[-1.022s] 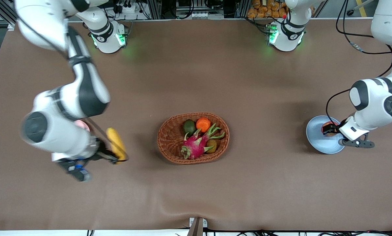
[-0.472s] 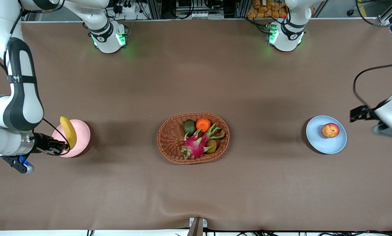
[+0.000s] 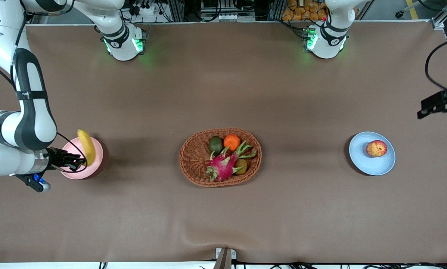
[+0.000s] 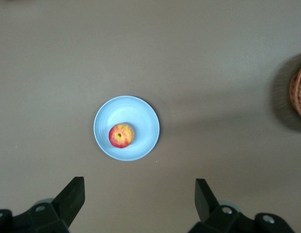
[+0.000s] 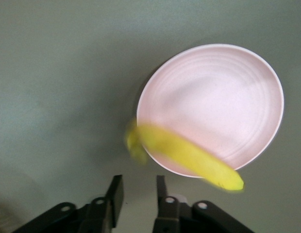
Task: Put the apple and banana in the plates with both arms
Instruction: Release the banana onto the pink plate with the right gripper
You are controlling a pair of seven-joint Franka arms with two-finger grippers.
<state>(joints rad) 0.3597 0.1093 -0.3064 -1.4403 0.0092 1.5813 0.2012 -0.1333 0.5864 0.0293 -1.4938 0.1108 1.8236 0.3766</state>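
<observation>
The banana is over the edge of the pale pink plate at the right arm's end of the table. My right gripper is open and empty just beside that plate. In the right wrist view the banana crosses the pink plate's rim, apart from my right gripper. The apple sits on the pale blue plate. My left gripper is open and empty, raised high at the left arm's end. In the left wrist view the apple and blue plate lie far below that gripper.
An oval wicker basket stands mid-table with a dragon fruit, an orange and green fruit in it. Its rim shows in the left wrist view. Bare brown cloth lies between the basket and each plate.
My right gripper has carried the banana to the pink plate and let go of it. My left gripper has released the apple on the blue plate and risen away.
</observation>
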